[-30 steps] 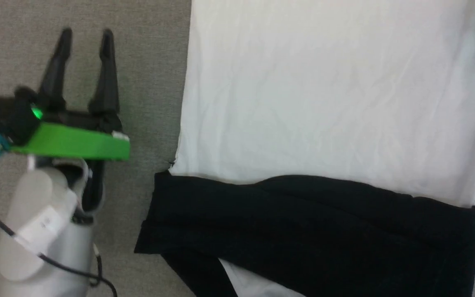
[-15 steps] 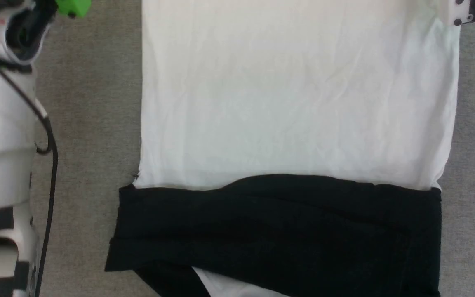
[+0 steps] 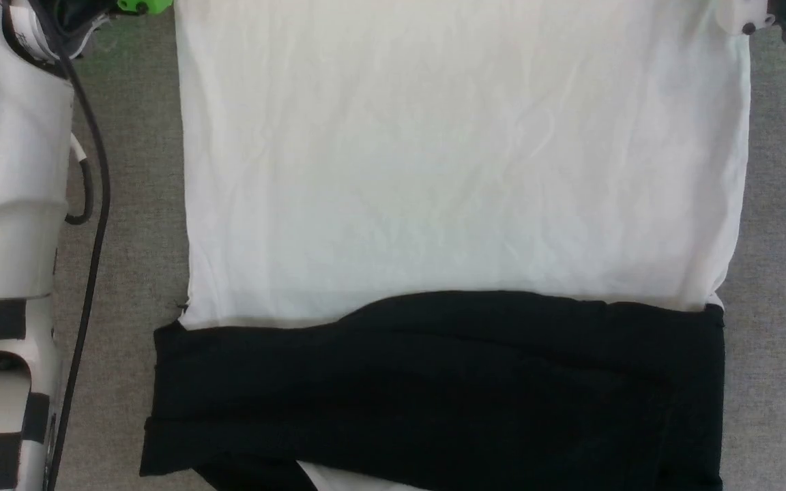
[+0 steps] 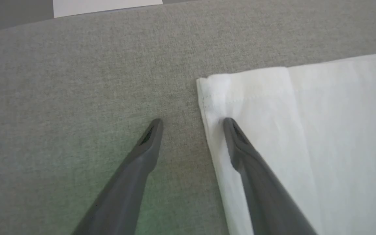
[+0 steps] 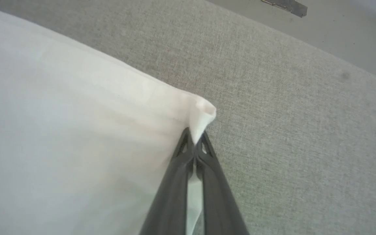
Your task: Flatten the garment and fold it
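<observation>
- Since a second ago the head view has been shifted. The left arm (image 3: pixel 4 170), then seen with its claw at 9 o'clock, is now stretched along the edge from 8 to 11 o'clock, with its green part (image 3: pixel 144 5) at 11 o'clock.
- The garment (image 3: pixel 461 170) is spread flat on a grey cloth (image 3: pixel 127 273). Its white body is seen from 12 o'clock to the centre of the head view.
- The black sleeves (image 3: pixel 434 389) are laid across the body at 6 o'clock, and a small white patch is seen under them towards 7 o'clock.
- A black cable (image 3: pixel 96 204) is hung beside the left arm at 9 o'clock.
- The left claw (image 4: pixel 192 121) is spread wide and nothing is held in it. The garment's edge is straddled near a hemmed corner: one finger is over the white fabric, the other over the grey cloth. Whether the tips are touching down cannot be told.
- The right claw (image 5: pixel 195 133) is closed tight on another white corner. A small peak of fabric is pushed up just past its tips, near the centre of that wrist view.
</observation>
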### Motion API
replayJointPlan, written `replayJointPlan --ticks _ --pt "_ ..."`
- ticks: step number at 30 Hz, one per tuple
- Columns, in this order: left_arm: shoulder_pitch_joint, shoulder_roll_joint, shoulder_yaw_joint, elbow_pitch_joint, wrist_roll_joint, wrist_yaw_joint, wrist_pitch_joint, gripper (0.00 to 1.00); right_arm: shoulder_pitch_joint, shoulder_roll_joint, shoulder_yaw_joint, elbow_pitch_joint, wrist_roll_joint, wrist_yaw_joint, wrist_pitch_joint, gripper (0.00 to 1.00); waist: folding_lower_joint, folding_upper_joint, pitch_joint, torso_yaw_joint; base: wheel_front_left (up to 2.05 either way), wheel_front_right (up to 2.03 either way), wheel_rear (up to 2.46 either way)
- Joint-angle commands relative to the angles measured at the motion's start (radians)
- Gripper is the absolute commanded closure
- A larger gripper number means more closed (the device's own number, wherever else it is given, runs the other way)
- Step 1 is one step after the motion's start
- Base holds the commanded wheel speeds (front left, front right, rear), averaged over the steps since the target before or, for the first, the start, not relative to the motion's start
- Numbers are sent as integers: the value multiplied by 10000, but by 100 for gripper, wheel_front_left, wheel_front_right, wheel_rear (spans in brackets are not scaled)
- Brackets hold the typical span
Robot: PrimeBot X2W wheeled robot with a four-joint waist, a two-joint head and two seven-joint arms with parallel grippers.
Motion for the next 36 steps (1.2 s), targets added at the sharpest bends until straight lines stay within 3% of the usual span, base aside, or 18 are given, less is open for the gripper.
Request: replayJointPlan --ticks 1,4,5,6,13,18,30,36 --pt "-34 -56 -117 174 24 -39 50 0 -189 -57 28 -35 71 -13 -59 100 0 0 116 -24 0 0 0" --pt "90 -106 -171 317 -182 -166 190 0 -222 -69 46 -12 121 -13 -89 100 0 0 202 -30 0 0 0" --pt "122 -145 -162 316 -312 -233 195 57 -238 -73 48 9 139 -13 -100 100 0 0 232 -30 0 0 0" --pt "141 -143 -228 299 -368 -314 223 100 -250 -81 51 28 148 -13 -112 100 0 0 250 -28 0 0 0" --pt "92 -103 -439 96 -856 -605 -116 100 -338 -181 22 260 187 -13 -250 100 0 0 260 -3 0 0 0" --pt "-83 54 -470 4 -758 -647 -1060 100 -463 -223 -52 342 206 -13 -546 100 0 0 156 -5 0 0 0" --pt "-1340 333 -10 321 265 77 -3936 100 -1318 59 -537 450 -205 -13 -2456 100 0 0 -298 -4 0 0 0" --pt "-1587 269 46 726 239 -155 -5109 100 -1645 409 -758 653 -301 -13 -3331 100 0 0 -735 74 0 0 0"
